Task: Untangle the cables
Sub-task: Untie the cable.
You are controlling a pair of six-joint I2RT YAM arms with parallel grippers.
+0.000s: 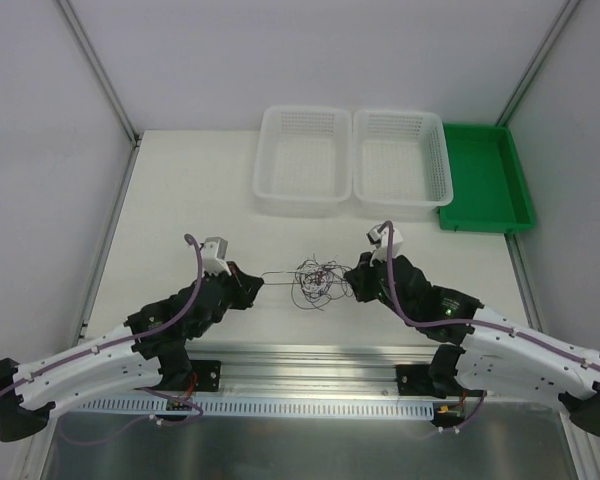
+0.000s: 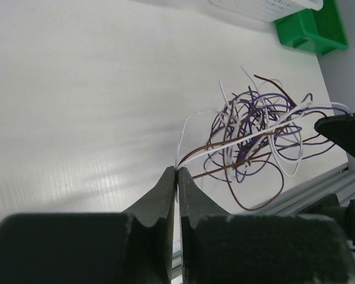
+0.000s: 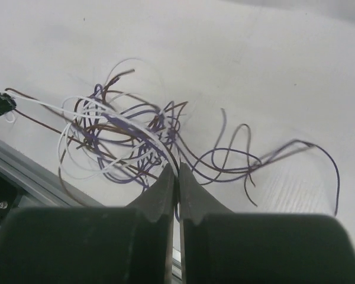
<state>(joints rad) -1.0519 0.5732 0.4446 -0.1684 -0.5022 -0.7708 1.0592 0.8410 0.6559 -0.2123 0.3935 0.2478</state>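
Observation:
The cables (image 1: 318,280) are a loose tangle of thin purple, brown and white wires held up off the white table between my two arms. On its left edge, my left gripper (image 1: 258,284) is shut on the ends of a white and a brown strand (image 2: 196,155); the jaws (image 2: 177,170) meet with the wires pinched at their tips. A straight strand runs from there into the bundle (image 2: 260,121). My right gripper (image 1: 353,283) is at the tangle's right side, shut (image 3: 177,168) on a white and a purple wire coming out of the knot (image 3: 121,139).
Two empty white mesh baskets (image 1: 302,200) (image 1: 402,200) stand side by side at the back of the table, with a green tray (image 1: 485,180) to their right. An aluminium rail (image 1: 310,358) runs along the near edge just below the tangle.

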